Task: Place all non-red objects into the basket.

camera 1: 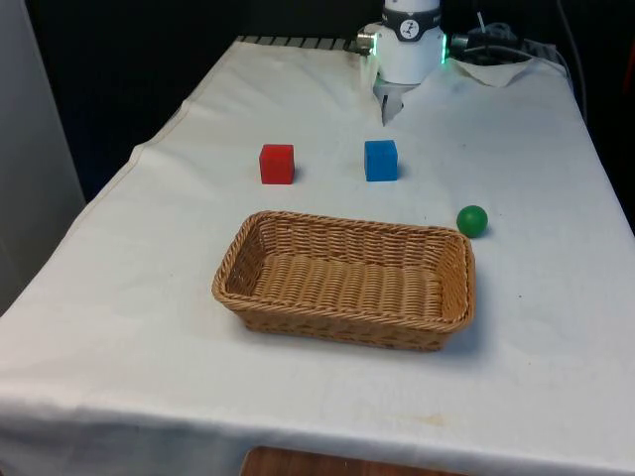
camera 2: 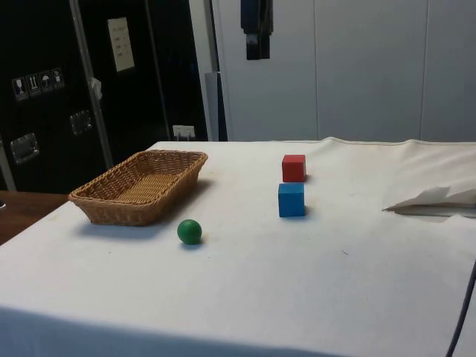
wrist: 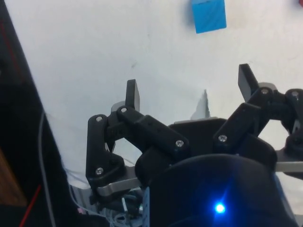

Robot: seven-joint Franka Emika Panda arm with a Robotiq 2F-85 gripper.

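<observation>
The arm [camera 1: 409, 40] is running off the front view's upper edge, so just its base is showing. In the side view the gripper [camera 2: 257, 44] is hanging in from the upper edge, cut off above. The wrist picture's border is slicing through the blue cube [wrist: 209, 15], and another small object [wrist: 298, 3] at the corner is staying unidentifiable.

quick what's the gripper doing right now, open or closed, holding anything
Gripper: open and empty, fingers spread wide above the white cloth, with the blue cube ahead of it.
</observation>
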